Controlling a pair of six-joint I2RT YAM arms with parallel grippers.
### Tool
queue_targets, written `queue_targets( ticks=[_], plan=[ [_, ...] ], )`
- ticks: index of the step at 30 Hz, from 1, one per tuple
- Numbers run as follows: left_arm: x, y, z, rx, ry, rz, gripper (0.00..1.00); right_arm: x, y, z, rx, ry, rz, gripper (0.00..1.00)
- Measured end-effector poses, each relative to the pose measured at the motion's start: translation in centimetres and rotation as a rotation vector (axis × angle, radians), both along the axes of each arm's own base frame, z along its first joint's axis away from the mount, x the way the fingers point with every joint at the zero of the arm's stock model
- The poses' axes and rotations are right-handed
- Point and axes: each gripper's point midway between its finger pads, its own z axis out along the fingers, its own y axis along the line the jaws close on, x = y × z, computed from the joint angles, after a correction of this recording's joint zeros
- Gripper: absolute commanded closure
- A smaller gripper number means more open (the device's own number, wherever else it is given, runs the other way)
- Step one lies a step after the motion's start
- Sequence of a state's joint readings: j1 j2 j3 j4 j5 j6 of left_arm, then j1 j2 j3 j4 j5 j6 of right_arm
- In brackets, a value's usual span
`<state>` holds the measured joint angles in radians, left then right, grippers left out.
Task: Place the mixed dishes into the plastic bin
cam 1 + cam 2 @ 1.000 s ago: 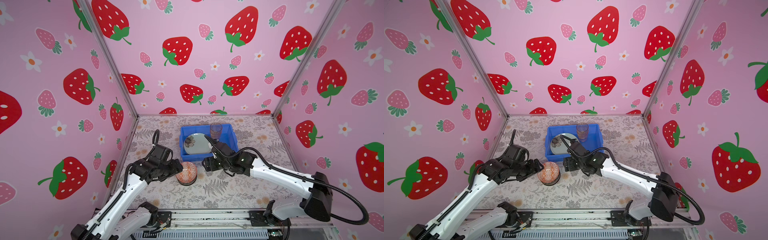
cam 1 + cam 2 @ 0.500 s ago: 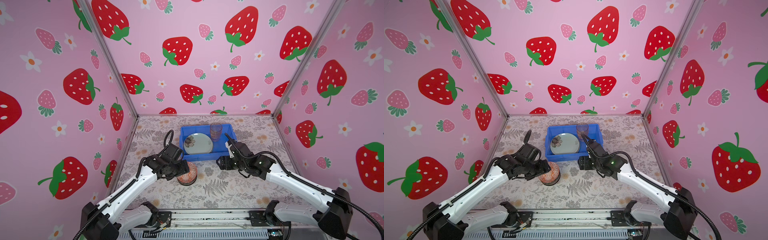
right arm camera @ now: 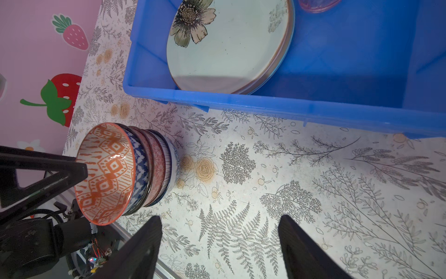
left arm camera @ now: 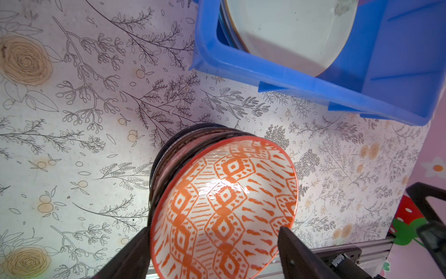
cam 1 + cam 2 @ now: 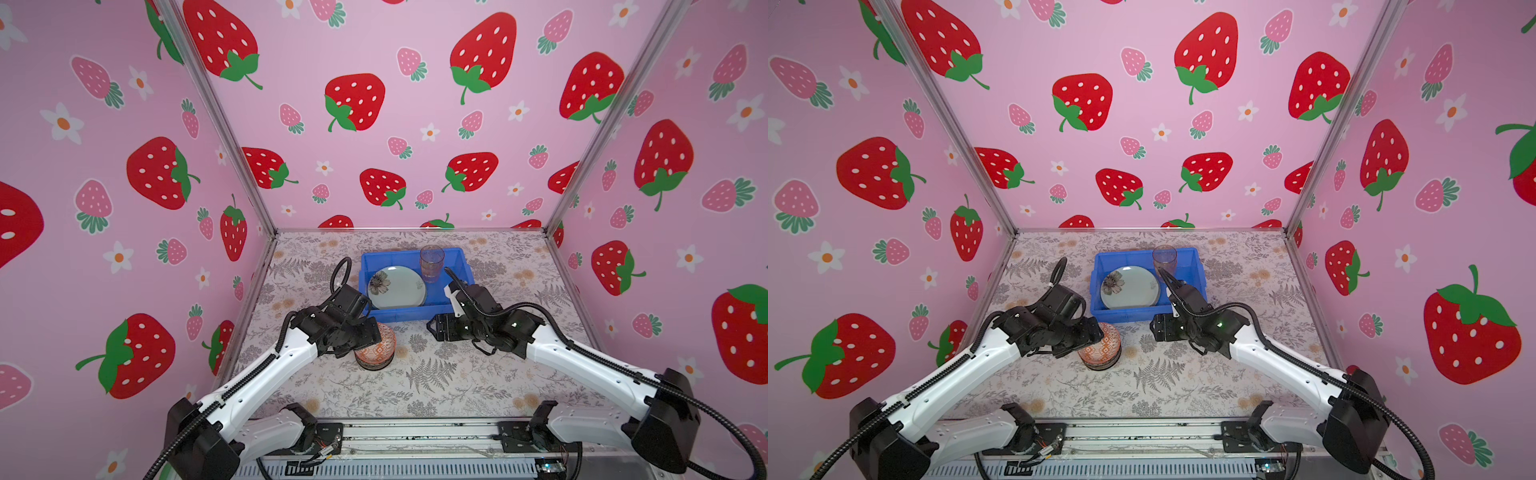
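Where the blue bin point(image 5: 409, 315) sits in both top views, toward the back of the surface point(image 5: 457, 374), it holds a flowered green plate point(image 5: 399, 286) and a pinkish tumbler point(image 5: 431, 264) (upright); the bowl stack point(image 5: 374, 361) stands just before it. Left wrist view: the left gripper point(image 4: 213, 230) has its fingers point(image 4: 296, 253) spread wide beside the top orange bowl point(image 4: 224, 193), not clamping it. Right wrist view: the right gripper point(image 3: 220, 218) holds its fingers gaping, empty, over the surface.

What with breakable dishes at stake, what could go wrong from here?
The open left gripper straddles the orange-patterned glazed bowl atop the nested bowl stack; closing may drag or topple those beneath. In the blue plastic bin, the upright pink clear tumbler could be knocked when the bowl lands.
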<state>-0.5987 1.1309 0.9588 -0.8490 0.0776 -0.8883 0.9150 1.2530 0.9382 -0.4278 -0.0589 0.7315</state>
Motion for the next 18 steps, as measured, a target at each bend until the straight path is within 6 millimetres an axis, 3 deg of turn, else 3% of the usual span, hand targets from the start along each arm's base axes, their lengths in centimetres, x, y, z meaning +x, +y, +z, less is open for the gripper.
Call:
queue_targets(
  ticks=[6,18],
  plan=[
    [0.0,-0.1,0.8,-0.024,-0.027,0.003,0.17,-0.8,3.2,-1.2,-0.018,0.031,0.076,0.22],
    [0.1,-0.2,1.1,-0.03,-0.032,0.003,0.17,-1.8,7.7,-0.8,0.08,0.048,0.166,0.22]
  ],
)
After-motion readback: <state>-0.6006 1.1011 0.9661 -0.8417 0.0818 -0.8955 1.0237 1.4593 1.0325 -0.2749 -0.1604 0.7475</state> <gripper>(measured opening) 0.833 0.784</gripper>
